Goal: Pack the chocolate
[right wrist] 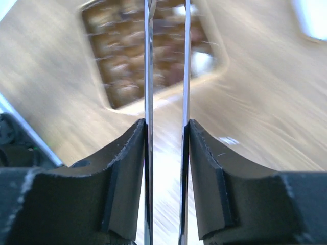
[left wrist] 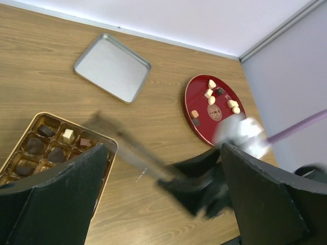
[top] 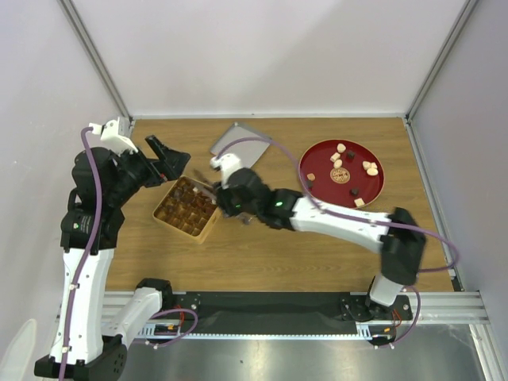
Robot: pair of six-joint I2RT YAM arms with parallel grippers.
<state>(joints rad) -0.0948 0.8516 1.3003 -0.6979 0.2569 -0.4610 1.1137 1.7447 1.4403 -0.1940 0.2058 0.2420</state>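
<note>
The tan box (top: 186,210) sits left of centre on the table (top: 317,246). Most of the grid pockets I can see have chocolate (left wrist: 68,135) in them, mostly dark brown, with one cream cube near the far edge. The rest of the chocolate is over on the red plate (top: 377,186) to the right, well apart from the box: a loose scatter of cream, tan and dark pieces around a gold emblem. A silver tray (top: 240,145) lies flat just beyond the box. The right gripper (right wrist: 167,127) is clamped on the metal tongs (right wrist: 148,61), holding the two blades part open with a clear gap between them, and they point out over the box. The left gripper (top: 163,155) hangs near the box's far-left corner, fingers spread wide with nothing in them. The right wrist view is badly smeared and the tong tips are hard to make out in every view, so I can't tell whether a piece is pinched there. In the left wrist view its own fingers cut off the box's near side.
</note>
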